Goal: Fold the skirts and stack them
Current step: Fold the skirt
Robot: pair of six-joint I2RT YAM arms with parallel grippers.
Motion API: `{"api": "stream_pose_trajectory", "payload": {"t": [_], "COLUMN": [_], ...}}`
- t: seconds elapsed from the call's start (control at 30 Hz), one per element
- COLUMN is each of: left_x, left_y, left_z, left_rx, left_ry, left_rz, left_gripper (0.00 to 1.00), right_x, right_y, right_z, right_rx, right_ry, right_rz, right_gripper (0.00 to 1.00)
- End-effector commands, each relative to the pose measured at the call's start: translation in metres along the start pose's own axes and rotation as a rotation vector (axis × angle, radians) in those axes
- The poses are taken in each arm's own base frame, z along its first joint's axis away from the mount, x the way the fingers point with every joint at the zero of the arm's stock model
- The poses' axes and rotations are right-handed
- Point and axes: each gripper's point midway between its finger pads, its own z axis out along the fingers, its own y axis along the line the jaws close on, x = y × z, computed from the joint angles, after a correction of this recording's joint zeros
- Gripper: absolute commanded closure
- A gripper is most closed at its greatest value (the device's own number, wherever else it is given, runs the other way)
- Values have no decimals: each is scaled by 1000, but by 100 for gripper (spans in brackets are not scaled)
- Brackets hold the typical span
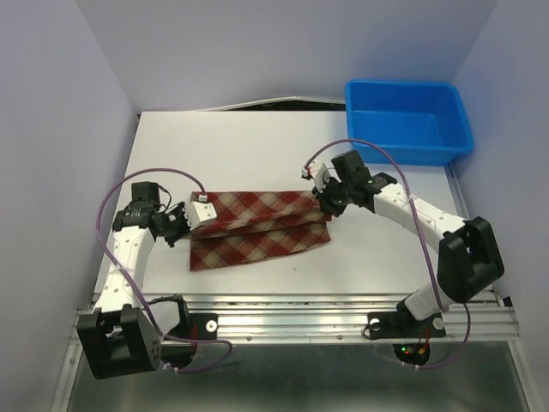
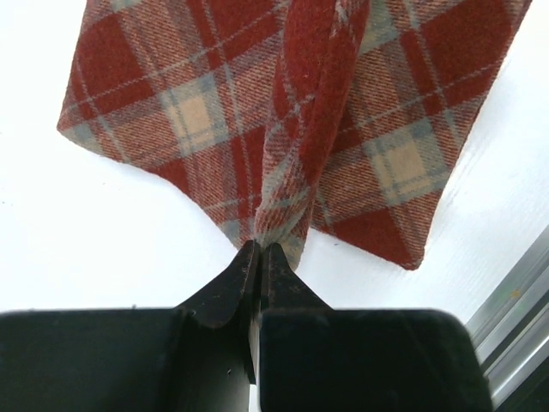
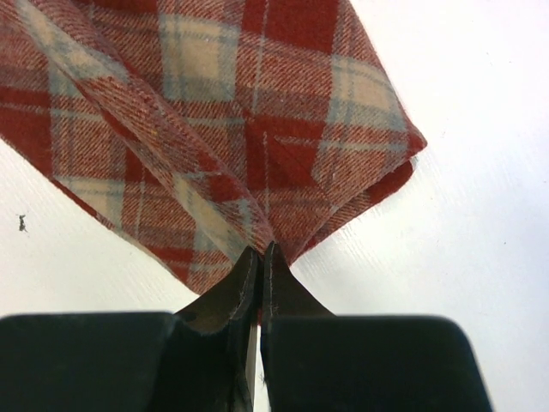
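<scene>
Lying on the white counter [image 1: 257, 146], well apart from the blue bin [image 1: 408, 120], the plaid skirt [image 1: 262, 230] is partly folded. The left hand [image 2: 260, 249] pinches its left end and the right hand [image 3: 261, 251] its right end.

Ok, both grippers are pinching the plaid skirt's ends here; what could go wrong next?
The left gripper and right gripper each hold the plaid skirt by only a small fingertip pinch, so the cloth may slip out under pull. At the left pinch the cloth bunches into a raised ridge, so the fold may set creased. Seen from above, the layers lie skewed, so edges may not line up.
</scene>
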Motion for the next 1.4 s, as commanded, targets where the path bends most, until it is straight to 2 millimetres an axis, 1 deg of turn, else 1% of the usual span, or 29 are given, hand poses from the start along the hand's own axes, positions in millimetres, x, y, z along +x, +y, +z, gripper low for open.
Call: {"api": "stream_pose_trajectory", "payload": {"t": [0.0,0.07,0.13,0.2,0.23,0.27,0.33,0.37,0.4,0.43,0.47,0.5,0.53,0.57,0.67,0.73,0.77,0.87,0.9,0.93,1.0,1.03,1.07,1.13,1.17,1.23,1.3,1.33,1.37], "left_x": [3,7,13,17,23,25,26,25,24,22,14,9,6,-2,-19,-24,-26,-20,-15,-8,3,7,18,27,35,47,55,57,63], "left_y": [-11,-20,-27,-30,-32,-32,-33,-36,-42,-46,-45,-46,-48,-45,-43,-41,-39,-32,-29,-30,-30,-27,-30,-29,-32,-37,-43,-44,-47], "left_z": [-12,-11,-8,-5,-2,-1,-1,-2,-5,-8,-13,-18,-23,-28,-39,-41,-40,-28,-21,-15,-4,1,8,15,17,24,28,29,31], "left_rx": [24,56,72,68,63,57,54,63,85,98,95,91,92,73,52,58,62,84,102,115,145,139,156,161,167,194,218,221,226], "left_ry": [29,32,46,56,69,73,78,73,72,66,43,28,22,1,-51,-66,-73,-50,-38,-10,28,41,81,111,142,188,220,229,251], "left_rz": [26,57,50,56,55,57,52,48,38,41,50,61,64,60,58,40,13,-42,-80,-97,-137,-141,-158,-164,-172,-187,-198,-199,-208], "left_gripper": [100,100,100,100,100,100,80,70,61,56,55,54,50,49,43,42,42,42,42,42,43,46,47,53,56,64,68,72,74], "right_x": [6,15,19,25,26,27,31,31,31,30,25,22,21,10,-7,-9,-7,0,10,17,27,35,38,43,51,60,73,79,86], "right_y": [5,8,14,18,25,29,34,34,34,34,33,32,32,31,30,37,40,51,55,61,66,69,69,70,71,71,71,70,71], "right_z": [-6,-5,-3,-4,-3,-2,-3,-4,-6,-9,-14,-18,-22,-31,-45,-48,-47,-42,-34,-31,-22,-14,-9,-1,6,13,21,24,26], "right_rx": [9,1,-12,-26,-46,-58,-75,-75,-70,-66,-54,-46,-41,-28,-20,-52,-67,-116,-136,-163,-186,-204,-208,-216,-219,-215,-213,-204,-208], "right_ry": [11,28,31,37,40,42,54,55,57,55,38,27,29,-1,-35,-37,-35,-13,24,50,95,131,146,161,188,215,260,282,302], "right_rz": [-21,-32,-42,-40,-47,-56,-50,-45,-41,-42,-38,-37,-29,-12,23,41,54,121,141,176,210,229,244,257,269,272,277,276,276], "right_gripper": [99,99,99,99,99,97,80,61,52,45,33,32,32,29,29,30,32,36,37,39,40,41,43,45,46,48,50,51,54]}}
